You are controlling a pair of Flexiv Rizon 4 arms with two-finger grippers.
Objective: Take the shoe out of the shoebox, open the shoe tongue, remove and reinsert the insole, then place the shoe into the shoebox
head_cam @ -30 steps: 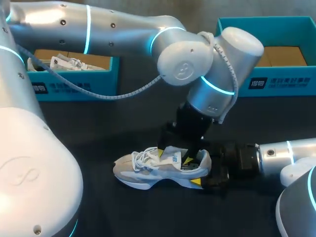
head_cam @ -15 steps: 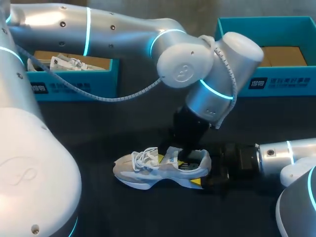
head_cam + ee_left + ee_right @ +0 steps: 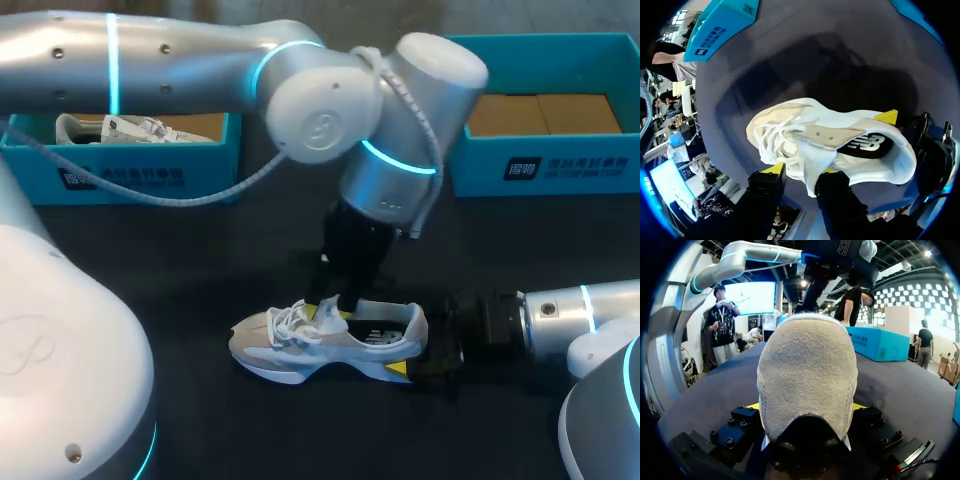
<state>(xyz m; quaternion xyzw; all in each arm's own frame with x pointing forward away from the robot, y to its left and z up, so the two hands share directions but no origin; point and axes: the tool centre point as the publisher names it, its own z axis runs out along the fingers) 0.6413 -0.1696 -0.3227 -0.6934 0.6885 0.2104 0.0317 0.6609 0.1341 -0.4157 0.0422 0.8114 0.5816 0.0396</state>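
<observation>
Shoes: two, a loose shoe [image 3: 330,340] at the centre of the tabletop [image 3: 250,430] and a boxed shoe [image 3: 110,128] at 10 o'clock.
Shoeboxes: two, both teal; the left shoebox [image 3: 130,175] stands at 10 o'clock, the right shoebox [image 3: 560,165] at 2 o'clock.
Arms: two; the left arm [image 3: 320,110] comes in from 10 o'clock, the right arm [image 3: 580,310] from 4 o'clock.
End effectors: two; the left end effector [image 3: 801,170] is at the loose shoe's 12 o'clock, the right end effector [image 3: 807,410] at its 3 o'clock.
Insoles: one on show, a dark insole [image 3: 865,145] inside the loose shoe.
Cables: one grey cable [image 3: 200,190] slung under the left arm.
Tabletops: one, dark.
</observation>
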